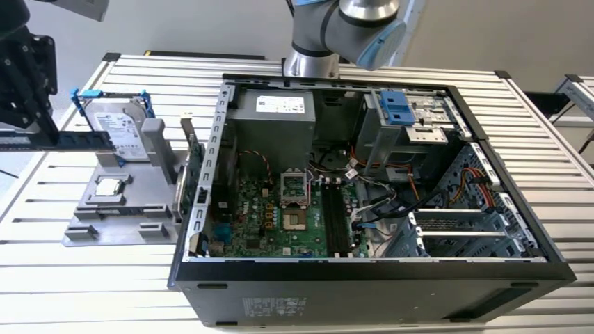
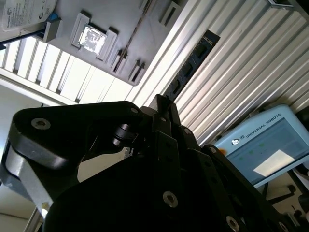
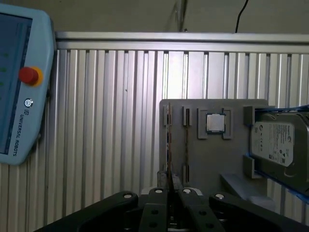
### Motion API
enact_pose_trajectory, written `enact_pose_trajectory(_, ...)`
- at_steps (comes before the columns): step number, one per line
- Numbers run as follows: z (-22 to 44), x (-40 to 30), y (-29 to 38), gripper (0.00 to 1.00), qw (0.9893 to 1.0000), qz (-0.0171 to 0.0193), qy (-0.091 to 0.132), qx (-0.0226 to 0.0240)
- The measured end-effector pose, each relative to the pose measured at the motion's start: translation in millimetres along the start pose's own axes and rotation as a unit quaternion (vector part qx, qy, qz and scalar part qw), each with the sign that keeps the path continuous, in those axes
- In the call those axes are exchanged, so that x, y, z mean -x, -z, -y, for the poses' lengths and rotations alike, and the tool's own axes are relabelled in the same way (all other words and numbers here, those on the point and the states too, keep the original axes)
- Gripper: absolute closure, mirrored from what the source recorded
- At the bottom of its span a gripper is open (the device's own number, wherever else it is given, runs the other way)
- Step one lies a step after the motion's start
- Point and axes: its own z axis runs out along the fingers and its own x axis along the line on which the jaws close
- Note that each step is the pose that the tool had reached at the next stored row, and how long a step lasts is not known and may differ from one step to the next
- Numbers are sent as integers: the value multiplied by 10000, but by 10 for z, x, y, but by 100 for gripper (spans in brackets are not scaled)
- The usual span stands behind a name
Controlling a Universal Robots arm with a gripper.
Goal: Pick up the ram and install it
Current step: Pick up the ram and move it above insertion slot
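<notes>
Carry step, by the look of it: pick-up done, install not yet begun.

Pinching the ram [image 2: 191, 63] near its middle with the hand [image 3: 170, 187], pressed together flat against the board's 2 faces. Seen edge-on in the grip in the first wrist view, and stretching out long and dark beyond the grip in the second wrist view. In the exterior view, held roughly level in the air at the exterior view's left, above the gray holder [image 1: 121, 229] and the worktop [image 1: 93, 285], apparently touching neither. Well apart from the open computer case [image 1: 371, 268].

Resting on the holder: 1 silver CPU chip [image 1: 110, 186] lying flat and 1 hard drive [image 1: 125, 132] standing in a blue-tabbed frame.

Inside the case, black memory slots [image 1: 336, 219] beside the processor socket, looking bare.

Likely calls for a wide, clean crossing to the case, high enough to clear its rim. Then calls for turning the stick so its long edge lies parallel to 1 slot with the contact edge facing down. Cannot tell the notch side from here, so worth checking before any push. Finally a straight, even press along the whole length, keeping clear of the loose cables [image 1: 371, 202] just beside the slots.
</notes>
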Motion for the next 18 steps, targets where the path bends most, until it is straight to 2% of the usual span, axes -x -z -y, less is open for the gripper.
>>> enact_pose_trajectory(6,-3,-3,61,100,10000,0,0,0)
enact_pose_trajectory(13,-3,-4,63,100,10000,-34,-2,1)
enact_pose_trajectory(18,9,-2,63,100,10000,-35,-2,1)
